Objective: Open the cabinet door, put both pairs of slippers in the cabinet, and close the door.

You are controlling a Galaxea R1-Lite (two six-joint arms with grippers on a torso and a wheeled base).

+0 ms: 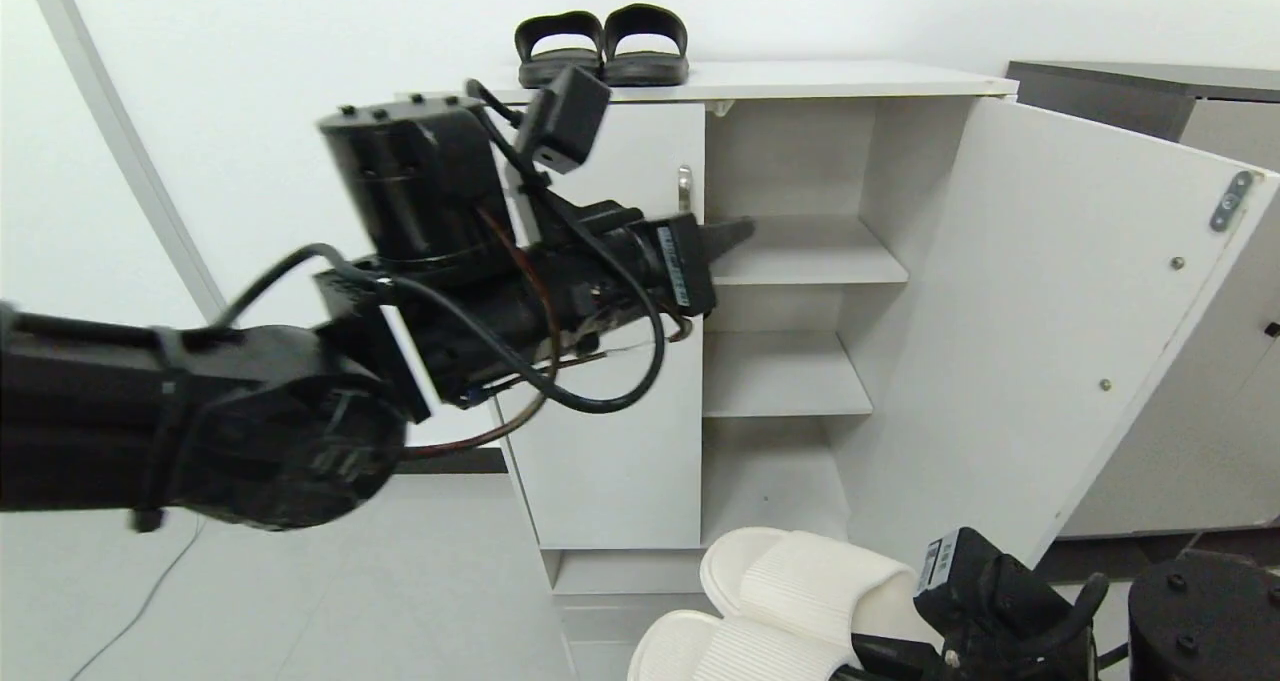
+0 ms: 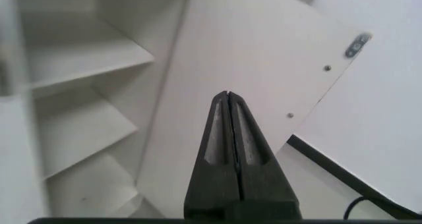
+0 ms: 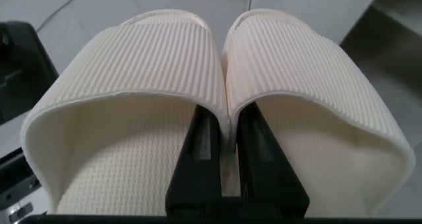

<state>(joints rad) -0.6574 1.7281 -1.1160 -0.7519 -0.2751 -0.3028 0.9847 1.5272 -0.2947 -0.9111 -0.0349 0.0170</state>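
Note:
The white cabinet (image 1: 800, 79) stands with its right door (image 1: 1040, 321) swung wide open, showing bare shelves (image 1: 800, 256). A pair of black slippers (image 1: 602, 45) rests on the cabinet top. My left gripper (image 1: 745, 229) is shut with nothing in it, held at the front of the upper shelf beside the closed left door (image 1: 610, 441); its fingers (image 2: 227, 128) are pressed together. My right gripper (image 3: 227, 151) is shut on the pair of white slippers (image 1: 770, 606), one finger inside each slipper, clamping the inner walls (image 3: 226, 85) together, low in front of the cabinet.
A grey cabinet (image 1: 1180, 261) stands behind the open door on the right. A small metal handle (image 1: 684, 187) sits on the closed left door. The light floor (image 1: 300, 601) lies open to the left of the cabinet.

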